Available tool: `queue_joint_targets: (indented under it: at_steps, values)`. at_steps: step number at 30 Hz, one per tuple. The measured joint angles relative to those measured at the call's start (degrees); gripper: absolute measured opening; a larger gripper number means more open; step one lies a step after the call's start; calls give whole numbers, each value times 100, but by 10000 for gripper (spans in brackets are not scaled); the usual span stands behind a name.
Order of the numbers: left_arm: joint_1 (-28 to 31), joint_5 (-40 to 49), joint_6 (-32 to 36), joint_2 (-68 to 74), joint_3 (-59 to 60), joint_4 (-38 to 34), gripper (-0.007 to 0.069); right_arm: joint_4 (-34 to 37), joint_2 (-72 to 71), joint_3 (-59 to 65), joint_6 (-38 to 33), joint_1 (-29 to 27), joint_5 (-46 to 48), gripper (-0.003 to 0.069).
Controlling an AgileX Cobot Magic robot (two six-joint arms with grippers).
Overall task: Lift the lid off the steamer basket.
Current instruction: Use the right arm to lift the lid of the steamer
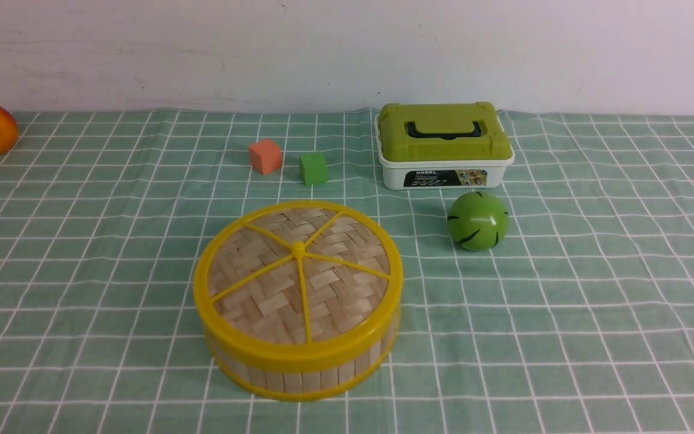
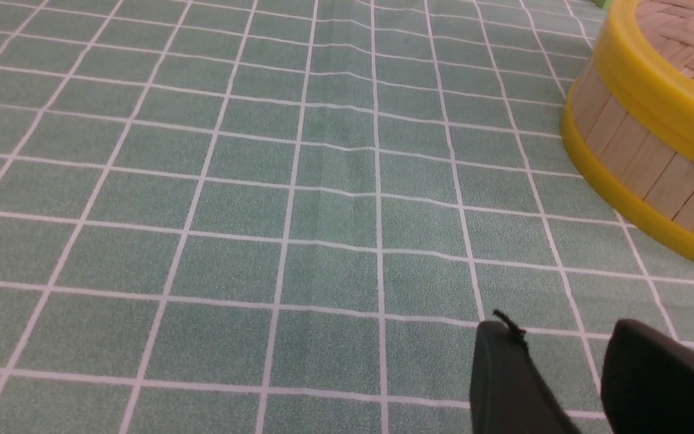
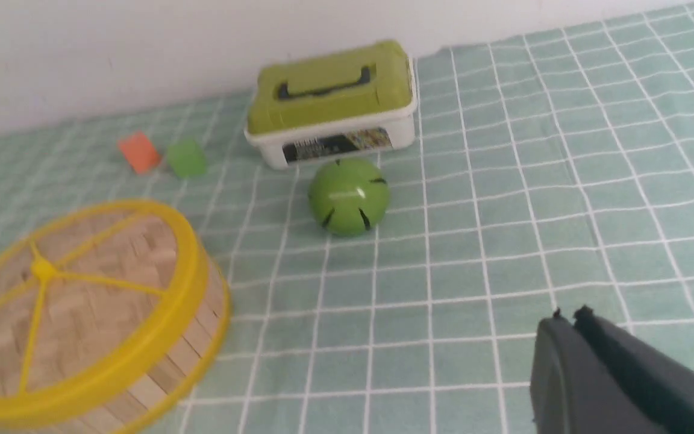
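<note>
On the green checked cloth, near its front middle, you have the steamer basket standing with the lid seated flat on its top rim. I judge the task to be at its opening step, the approach, with nothing gripped yet. Behind and to the right sit the white box, the green ball and two small cubes, all apart from the basket. Neither arm shows in the front view. The left gripper hangs low over bare cloth near the basket's wall, fingers spread. The right gripper hovers well apart from the basket, fingers pressed together. Your next move calls for bringing one gripper over the lid, jaws parted, to take the yellow rim or the centre knob and lift straight up.
</note>
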Motion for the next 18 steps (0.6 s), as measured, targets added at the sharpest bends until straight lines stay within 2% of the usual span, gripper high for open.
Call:
queue_joint_targets:
  at_steps: [1, 4, 6, 7, 8, 10, 11, 12, 15, 16, 17, 18]
  values:
    - [0, 0, 0, 0, 0, 0, 239, 0, 81, -79, -48, 0, 0, -21]
    - [0, 0, 0, 0, 0, 0, 239, 232, 1419, -1353, -958, 15, 1057, -21]
    - [0, 0, 0, 0, 0, 0, 239, 417, 1880, -1760, -1237, 105, 1414, -19]
    - [0, 0, 0, 0, 0, 0, 239, 631, 2452, -2229, -1527, 314, 1837, -11]
    - [0, 0, 0, 0, 0, 0, 239, 660, 2576, -2326, -1576, 345, 1873, -10]
    - [0, 0, 0, 0, 0, 0, 239, 687, 3225, -2853, -1750, 759, 2208, -5]
    - [0, 0, 0, 0, 0, 0, 239, 672, 3281, -2900, -1769, 804, 2231, -4]
    - [0, 0, 0, 0, 0, 0, 239, 551, 3676, -3235, -1781, 1181, 2387, -3]
    - [0, 0, 0, 0, 0, 0, 239, 78, 4425, -3916, -1662, 1836, 2527, 0]
    - [0, 0, 0, 0, 0, 0, 239, -228, 4834, -4314, -1482, 2256, 2593, 0]
    - [0, 0, 0, 0, 0, 0, 239, -269, 4885, -4363, -1437, 2256, 2600, 0]
    - [0, 0, 0, 0, 0, 0, 239, -477, 5180, -4659, -1315, 2510, 2644, 1]
